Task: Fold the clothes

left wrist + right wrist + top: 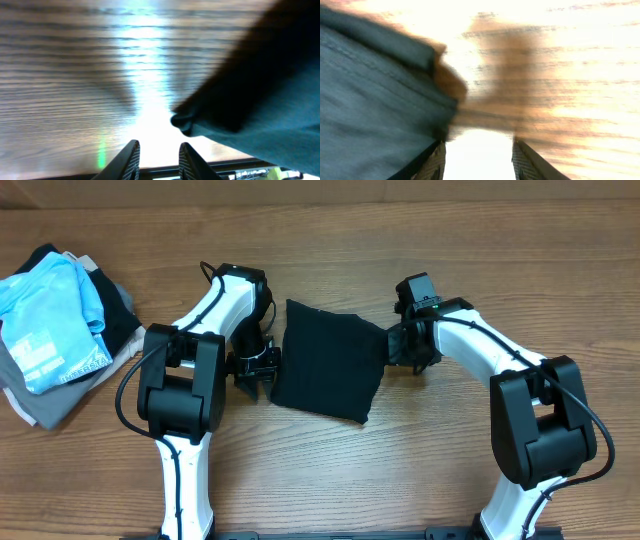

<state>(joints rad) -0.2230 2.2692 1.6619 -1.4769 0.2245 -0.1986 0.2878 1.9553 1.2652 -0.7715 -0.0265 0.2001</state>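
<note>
Left gripper (pixel 159 146), narrow-jawed, and right gripper (pixel 478 145), wider-jawed, are flanking, empty, the soft black T-shirt (pixel 325 365); each is likely needing a square edge pinch.

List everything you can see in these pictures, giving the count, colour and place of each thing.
T-shirt: one, black, folded flat, middle of the table between the two grippers.
Light blue garment: one, light blue with white print, on top of the pile at the far left.
Garments underneath: count unclear, grey, beige and black, below the blue one.
Table: one, brown wood, under everything.
Left gripper: one, black, beside the T-shirt's left edge, jaws apart, empty.
Right gripper: one, black, beside its right edge, jaws apart, empty.
Left arm, right arm: two, white and black.
</note>
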